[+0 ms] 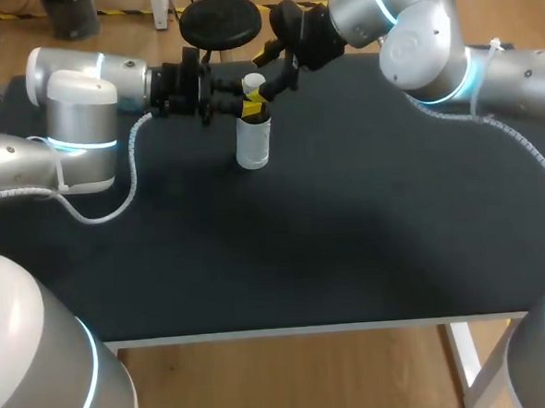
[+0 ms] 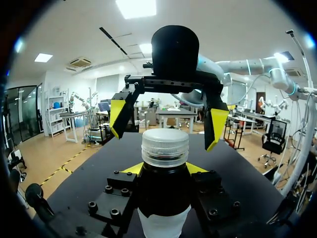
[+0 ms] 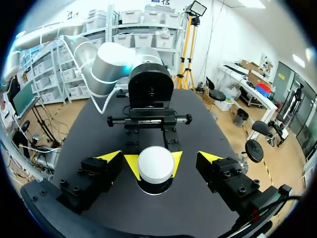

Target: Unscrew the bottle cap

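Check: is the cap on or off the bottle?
On. The cap sits on the bottle; the right gripper stands open around it, not touching. Tightness: cannot tell.

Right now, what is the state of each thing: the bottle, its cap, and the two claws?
bottle: upright, gripped just below its cap.
cap: on the bottle, nothing touching it.
left claw: shut on the bottle.
right claw: open, one finger on each side of the cap.

Left arm (image 1: 73,114) at the frame's left, right arm (image 1: 429,37) upper right: rounded silver-grey casings, cyan light rings at the joints, white coiled cables (image 1: 133,166) trailing alongside. Left gripper (image 1: 250,105) and right gripper (image 1: 259,75): black, bolt-studded, yellow-tipped.
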Controlling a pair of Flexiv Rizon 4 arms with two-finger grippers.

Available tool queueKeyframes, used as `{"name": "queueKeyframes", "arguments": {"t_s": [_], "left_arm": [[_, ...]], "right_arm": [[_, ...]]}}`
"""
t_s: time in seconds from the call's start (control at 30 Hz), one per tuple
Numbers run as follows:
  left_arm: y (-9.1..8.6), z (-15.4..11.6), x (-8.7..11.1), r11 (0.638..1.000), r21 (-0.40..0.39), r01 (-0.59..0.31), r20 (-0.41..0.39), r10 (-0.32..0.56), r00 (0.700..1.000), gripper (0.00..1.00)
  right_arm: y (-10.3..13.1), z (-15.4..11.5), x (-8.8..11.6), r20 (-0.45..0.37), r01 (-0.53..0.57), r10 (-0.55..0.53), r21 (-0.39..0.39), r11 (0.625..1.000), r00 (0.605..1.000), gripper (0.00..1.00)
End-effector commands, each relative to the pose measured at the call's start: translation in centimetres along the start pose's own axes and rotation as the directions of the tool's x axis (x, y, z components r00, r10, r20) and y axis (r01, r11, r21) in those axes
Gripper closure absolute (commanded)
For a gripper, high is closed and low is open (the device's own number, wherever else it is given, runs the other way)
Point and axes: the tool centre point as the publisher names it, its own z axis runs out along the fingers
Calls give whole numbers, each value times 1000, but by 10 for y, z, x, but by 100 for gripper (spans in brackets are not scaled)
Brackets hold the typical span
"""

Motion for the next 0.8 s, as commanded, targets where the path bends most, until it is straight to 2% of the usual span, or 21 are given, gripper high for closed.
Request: {"name": "queueKeyframes", "arguments": {"t_s": [0.03, 0.6, 0.63, 0.67, 0.73, 0.8], "left_arm": [[1, 0, -1, 1000, -1, 1, -5, -1, 1000, 100], [1, 0, -1, 1000, -1, 1, -5, -1, 1000, 100], [1, 0, -1, 1000, -1, 1, -5, -1, 1000, 100], [1, 0, -1, 1000, -1, 1, -5, -1, 1000, 100], [1, 0, -1, 1000, -1, 1, -5, -1, 1000, 100], [1, 0, -1, 1000, -1, 1, -5, -1, 1000, 100]], "right_arm": [[1, 1, -4, -38, -5, 5, -2, 1000, 999, 0], [3, 4, 3, -105, 23, -23, -8, 1000, 994, 0], [3, 4, 3, -109, 24, -25, -7, 1000, 994, 6], [3, 4, 3, -113, 25, -25, -6, 1000, 993, 18], [2, 4, 4, -121, 26, -27, -4, 1000, 992, 21], [2, 4, 5, -124, 26, -27, -3, 1000, 992, 36]]}}
